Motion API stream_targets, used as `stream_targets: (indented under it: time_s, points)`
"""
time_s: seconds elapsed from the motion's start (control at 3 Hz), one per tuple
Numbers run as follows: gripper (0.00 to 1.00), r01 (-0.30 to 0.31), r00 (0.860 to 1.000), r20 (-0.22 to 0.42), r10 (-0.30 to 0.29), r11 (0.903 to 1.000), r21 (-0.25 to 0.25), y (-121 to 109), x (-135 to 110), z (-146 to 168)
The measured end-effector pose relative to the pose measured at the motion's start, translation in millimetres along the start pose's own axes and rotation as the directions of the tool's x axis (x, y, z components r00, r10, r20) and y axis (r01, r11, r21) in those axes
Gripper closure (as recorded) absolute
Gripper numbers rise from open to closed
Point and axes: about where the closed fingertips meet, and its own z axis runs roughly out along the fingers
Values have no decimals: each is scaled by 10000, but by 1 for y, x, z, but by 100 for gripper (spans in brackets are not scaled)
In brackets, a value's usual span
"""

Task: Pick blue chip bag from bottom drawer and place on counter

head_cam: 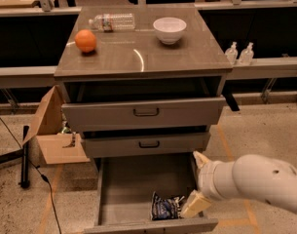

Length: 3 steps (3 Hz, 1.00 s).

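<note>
The blue chip bag [165, 206] lies crinkled at the front right of the open bottom drawer [133, 179], close to its front panel. My gripper [191, 184] is on a thick white arm that comes in from the right. It is open and hangs over the drawer's right side. Its lower finger [194, 204] is right beside the bag's right edge, and its upper finger [200, 159] is near the drawer's right wall. It holds nothing. The counter [138, 57] is the glossy top of the cabinet, above the two upper drawers.
On the counter are an orange [85, 40], a lying water bottle [111, 21] and a white bowl [169, 29]. The two upper drawers stand slightly pulled out. An open cardboard box [50, 133] and a black stand with cable [24, 155] are on the floor at left. Two small bottles [238, 53] stand on a ledge at right.
</note>
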Motion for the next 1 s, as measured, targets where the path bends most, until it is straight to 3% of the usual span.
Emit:
stream_targets:
  time_s: [0.33, 1.0]
  points:
    - [0, -412, 9988, 255, 413, 9991, -58, 24, 31, 53]
    - [0, 87, 9981, 615, -48, 9980, -627, 44, 72, 149]
